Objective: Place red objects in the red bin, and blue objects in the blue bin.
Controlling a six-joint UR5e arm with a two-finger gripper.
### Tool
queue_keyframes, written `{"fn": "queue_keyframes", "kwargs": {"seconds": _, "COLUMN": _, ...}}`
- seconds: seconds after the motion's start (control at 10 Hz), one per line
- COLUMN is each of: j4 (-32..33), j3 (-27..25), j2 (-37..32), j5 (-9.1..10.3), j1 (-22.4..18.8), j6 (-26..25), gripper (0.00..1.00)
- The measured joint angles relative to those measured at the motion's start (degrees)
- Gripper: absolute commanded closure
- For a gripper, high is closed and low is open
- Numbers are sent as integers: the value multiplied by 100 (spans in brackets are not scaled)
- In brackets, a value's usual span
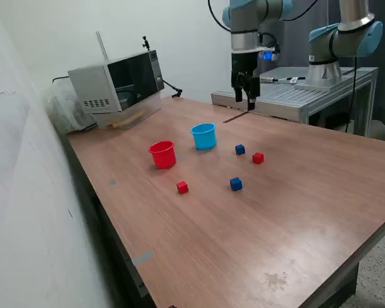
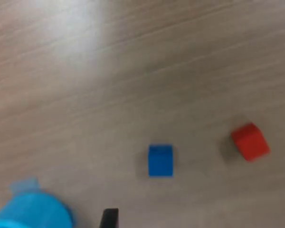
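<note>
A long wooden table (image 1: 295,212) fills the exterior view, its near edge running along the bottom, with a pale stain (image 1: 276,280) close to that edge and a wide stretch of bare wood behind it. Farther in lie four small cubes, all resting on the wood and apart from one another. Nearest are a red cube (image 1: 182,187) toward the exterior view's left and a dark blue cube (image 1: 235,184) to its right, with open wood between them. Beyond those sit a second blue cube (image 1: 240,149) and, just beside it on the exterior view's right, a second red cube (image 1: 258,158). Behind the cubes stand two upright cups, neither showing anything inside from this angle: the red cup (image 1: 162,154) on the left and the light blue cup (image 1: 204,136) near it on the right. The left table edge runs beside a white wall, and the wood on the exterior view's right of the cubes is bare out to the right edge. Above and to the right of the blue cup hangs the gripper (image 1: 245,96), raised well clear of the table, its fingers pointing down and fully open with nothing between them. The wrist view, somewhat blurred, shows the farther blue cube (image 2: 160,160), the red cube (image 2: 250,141) near it, and part of the blue cup's rim (image 2: 31,211). At the far end sit a microwave (image 1: 119,82) and a metal platform (image 1: 308,93).
</note>
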State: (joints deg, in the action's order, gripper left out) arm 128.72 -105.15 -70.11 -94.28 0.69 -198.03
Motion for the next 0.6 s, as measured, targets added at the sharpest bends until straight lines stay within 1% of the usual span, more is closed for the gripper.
{"fn": "queue_keyframes", "kwargs": {"seconds": 0.3, "j4": 383, "j3": -132, "j2": 400, "j5": -2, "j1": 53, "j6": 9, "gripper": 0}}
{"fn": "queue_keyframes", "kwargs": {"seconds": 0.6, "j4": 699, "j3": -129, "j2": 728, "j5": -2, "j1": 79, "j6": 10, "gripper": 0}}
